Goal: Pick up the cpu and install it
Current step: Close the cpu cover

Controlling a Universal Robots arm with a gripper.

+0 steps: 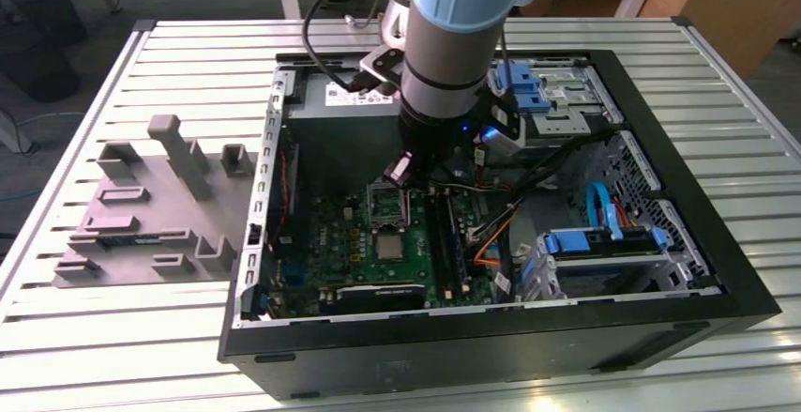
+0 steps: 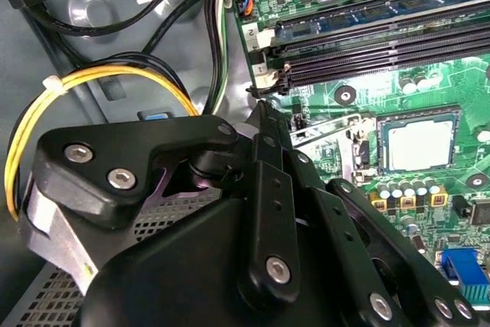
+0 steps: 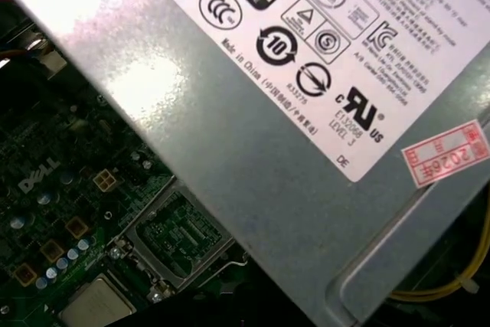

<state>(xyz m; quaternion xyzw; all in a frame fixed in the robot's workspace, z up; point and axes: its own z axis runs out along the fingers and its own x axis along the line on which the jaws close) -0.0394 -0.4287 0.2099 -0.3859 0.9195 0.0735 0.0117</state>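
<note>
The cpu [image 1: 392, 246] is a small silvery square lying flat in its socket on the green motherboard inside the open PC case [image 1: 686, 154]. In both wrist views the cpu [image 2: 417, 143] [image 3: 96, 305] sits beside the raised metal socket frame [image 2: 325, 134] [image 3: 180, 231]. That frame [image 1: 388, 204] stands just beyond the cpu, toward the power supply. My gripper [image 1: 403, 173] hangs over the frame, a short way above the board and off to one side of the cpu. Its black fingers run together to a narrow tip [image 2: 260, 109], shut, with nothing seen between them.
The grey power supply [image 3: 268, 151] with its white label borders the socket area. Memory slots [image 2: 367, 44] and yellow and black cables [image 2: 99, 78] lie close by. Blue drive cages [image 1: 601, 243] fill the case's right side. A grey parts fixture [image 1: 150, 206] stands at the exterior view's left.
</note>
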